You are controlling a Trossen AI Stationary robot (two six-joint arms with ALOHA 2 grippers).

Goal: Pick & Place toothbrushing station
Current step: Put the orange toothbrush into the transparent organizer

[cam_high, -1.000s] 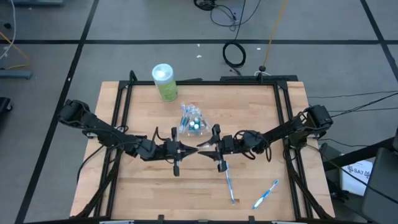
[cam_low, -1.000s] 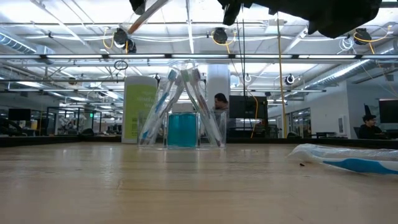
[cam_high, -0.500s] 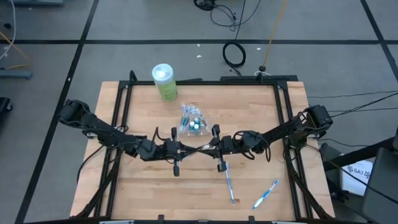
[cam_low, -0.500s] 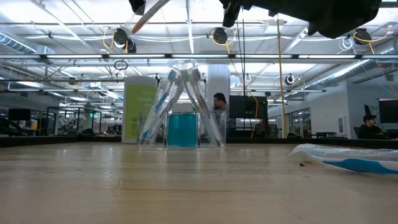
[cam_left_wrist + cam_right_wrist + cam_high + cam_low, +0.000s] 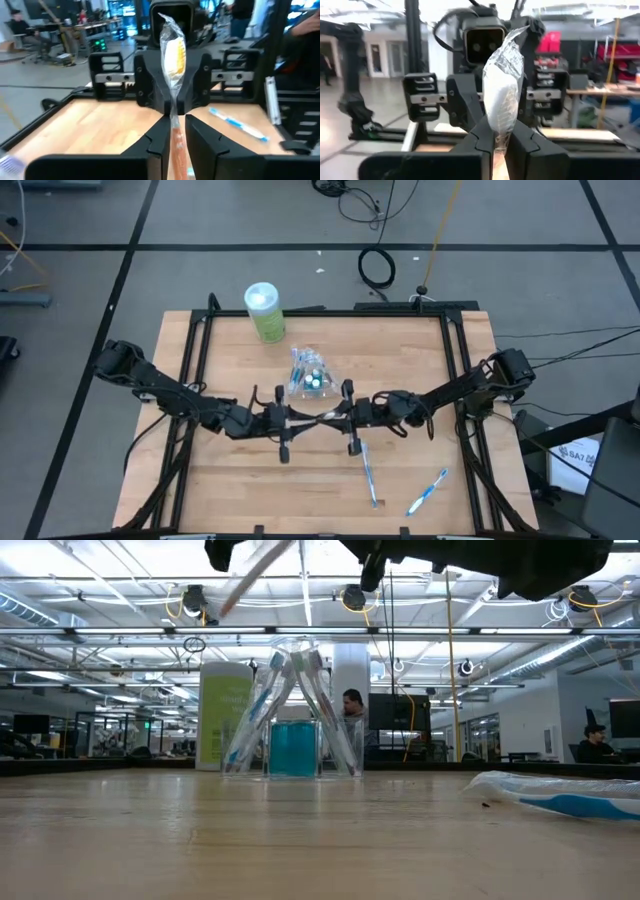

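A toothbrush in a clear wrapper (image 5: 320, 418), with an orange handle and a yellow head (image 5: 172, 50), spans the gap between my two grippers above the table's middle. My left gripper (image 5: 298, 420) and my right gripper (image 5: 338, 416) face each other, the right one shut on it and the left one opening. In the low view the toothbrush (image 5: 250, 580) slants, its orange end lowest. A clear cup (image 5: 308, 375) with several toothbrushes stands just behind them on the table. My left gripper is opening around the toothbrush's orange handle (image 5: 176, 131), coming level from the table's left and lying along the brush. The brush is clear of the table and slants up toward the other gripper. My right gripper pinches the wrapped brush (image 5: 502, 134) between its two fingers, coming level from the table's right. The wrapper's bulged end (image 5: 502, 90) stands up past the fingers. The brush is clear of the table.
A green bottle (image 5: 265, 312) stands at the back left of the table. Two wrapped blue toothbrushes lie near the front right, one (image 5: 368, 475) nearer the middle and one (image 5: 427, 492) farther right. A black frame (image 5: 200, 360) rims the table.
The wrapped toothbrush has shifted between the grippers: in the low view its orange lower end has dropped and gone toward the table's right, blurred in motion. In the high view more of it now reaches toward my left gripper.
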